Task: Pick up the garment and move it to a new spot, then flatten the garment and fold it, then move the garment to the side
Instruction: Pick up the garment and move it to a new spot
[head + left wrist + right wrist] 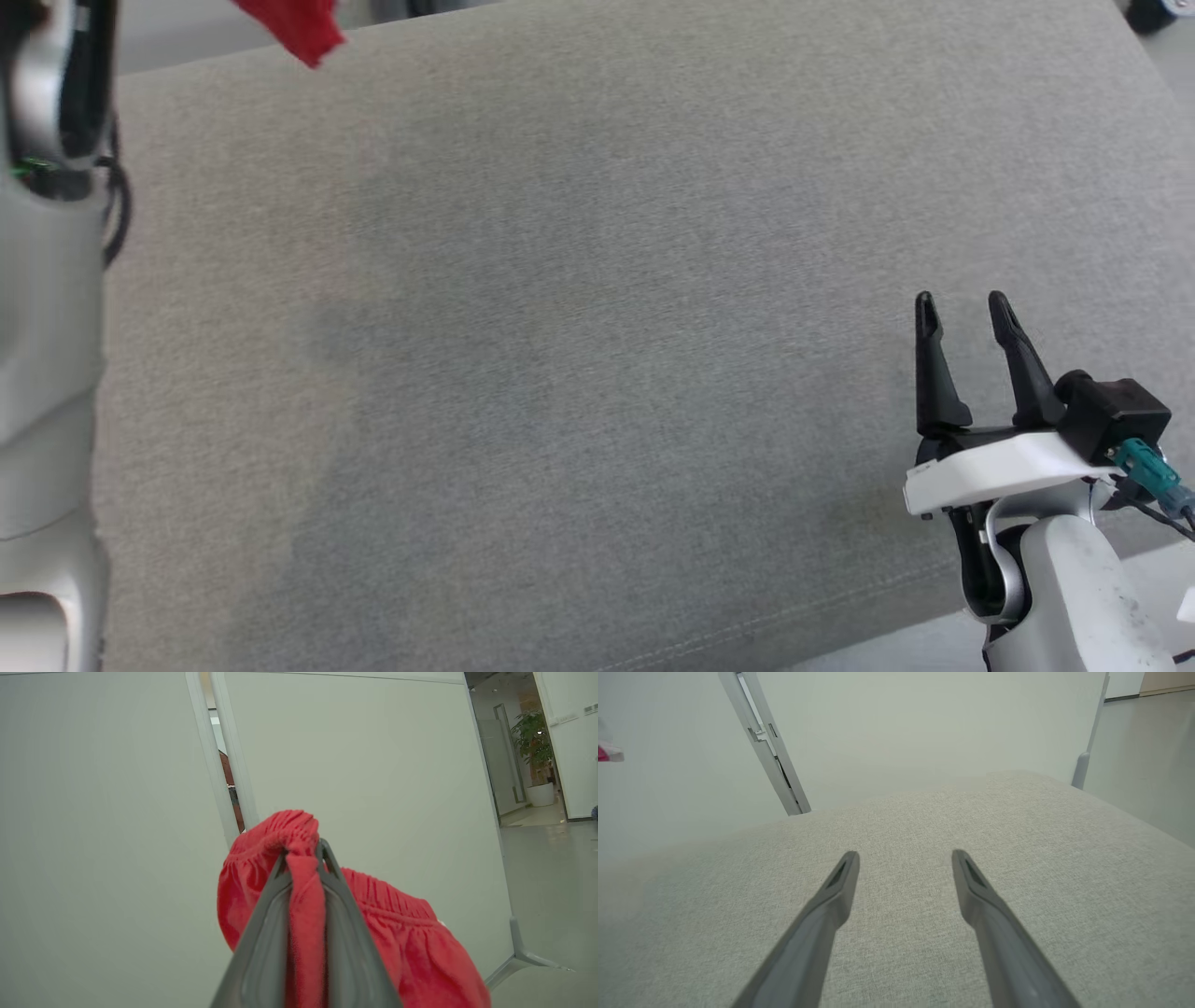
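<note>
L jaws nearly shut, pinching red garment (397, 933) by a thin waistband fold, aloft. R jaws wide open, empty, over bench (560, 373). Risk: small bite slips, garment drops off the far edge.

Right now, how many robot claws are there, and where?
2. The left gripper is shut on the red garment. The right gripper is open over the grey cushion, at its near right.

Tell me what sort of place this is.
Probably an office or lab area, not a home: white freestanding partition panels stand behind the grey upholstered surface, and a potted plant stands in a corridor beyond.
</note>
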Controlling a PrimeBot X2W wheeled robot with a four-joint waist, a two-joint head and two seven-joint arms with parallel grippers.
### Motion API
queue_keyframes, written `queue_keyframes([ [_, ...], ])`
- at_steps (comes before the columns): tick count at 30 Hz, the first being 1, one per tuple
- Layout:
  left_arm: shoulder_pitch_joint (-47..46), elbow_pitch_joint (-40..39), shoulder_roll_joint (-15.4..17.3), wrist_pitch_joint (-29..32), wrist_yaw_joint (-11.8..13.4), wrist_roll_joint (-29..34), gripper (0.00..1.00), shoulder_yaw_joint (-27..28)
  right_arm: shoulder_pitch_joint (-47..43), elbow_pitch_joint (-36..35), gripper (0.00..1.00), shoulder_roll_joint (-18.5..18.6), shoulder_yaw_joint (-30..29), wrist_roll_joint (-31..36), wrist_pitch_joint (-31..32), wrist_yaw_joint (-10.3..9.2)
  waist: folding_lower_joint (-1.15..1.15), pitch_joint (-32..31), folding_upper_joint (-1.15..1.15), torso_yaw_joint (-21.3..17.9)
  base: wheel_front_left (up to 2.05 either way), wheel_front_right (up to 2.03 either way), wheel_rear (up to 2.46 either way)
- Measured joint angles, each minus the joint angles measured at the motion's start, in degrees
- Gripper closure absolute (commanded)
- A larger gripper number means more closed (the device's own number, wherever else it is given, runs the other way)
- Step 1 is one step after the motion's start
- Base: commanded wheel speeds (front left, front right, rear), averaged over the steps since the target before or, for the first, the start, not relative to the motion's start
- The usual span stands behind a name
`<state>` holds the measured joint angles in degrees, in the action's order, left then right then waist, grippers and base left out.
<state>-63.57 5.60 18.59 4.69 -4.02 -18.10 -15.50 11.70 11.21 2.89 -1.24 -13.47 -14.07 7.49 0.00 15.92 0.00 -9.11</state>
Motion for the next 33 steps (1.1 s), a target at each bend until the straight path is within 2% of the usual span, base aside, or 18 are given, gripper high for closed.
queue_keyframes([
  [5,0.4,0.7,-5.3,0.6,0.0,0.0,1.00,-5.4,0.7,1.6,0.00,0.0,0.9,-1.5,-0.7,0.00,0.00,0.4,0.00,-4.2,0.00,0.00,0.00],
  [9,3.8,5.5,-8.8,-0.8,-0.5,-0.5,1.00,-9.4,1.8,2.5,0.00,0.0,1.8,-2.5,-0.9,-0.01,0.00,1.0,0.00,-7.0,0.00,0.00,0.00],
  [14,10.3,12.0,-10.8,-3.6,-0.6,-0.6,1.00,-12.6,2.1,2.1,0.00,0.0,2.3,-3.3,-1.0,-0.01,0.00,2.0,0.00,-9.0,0.00,0.00,0.00],
  [20,19.3,20.2,-11.0,-6.8,-0.4,-0.5,1.00,-15.8,2.0,1.8,0.00,0.0,2.4,-3.6,-1.0,-0.01,0.00,3.3,0.00,-9.1,0.00,0.00,0.00],
  [21,20.2,21.7,-10.9,-7.4,-0.5,0.0,0.86,-16.8,2.0,1.8,0.00,0.0,2.3,-3.6,-1.0,-0.01,0.00,3.3,0.00,-8.9,0.00,0.00,0.00],
  [22,20.7,22.8,-11.0,-7.9,-0.6,0.3,0.40,-17.4,2.0,1.9,0.00,0.0,2.3,-3.6,-1.0,-0.01,0.00,3.3,0.00,-8.7,0.00,0.00,0.00],
  [23,21.2,24.0,-11.3,-8.8,-0.6,0.3,0.00,-17.8,2.0,2.0,0.00,0.0,2.5,-3.6,-1.0,0.00,0.00,3.3,0.00,-8.3,0.00,0.00,0.00],
  [33,21.2,26.5,-12.8,-17.4,0.6,-0.5,0.00,-16.3,0.7,1.9,0.00,-0.1,2.6,-1.7,-1.0,0.00,0.00,-0.4,0.00,-5.3,0.00,0.00,0.00],
])
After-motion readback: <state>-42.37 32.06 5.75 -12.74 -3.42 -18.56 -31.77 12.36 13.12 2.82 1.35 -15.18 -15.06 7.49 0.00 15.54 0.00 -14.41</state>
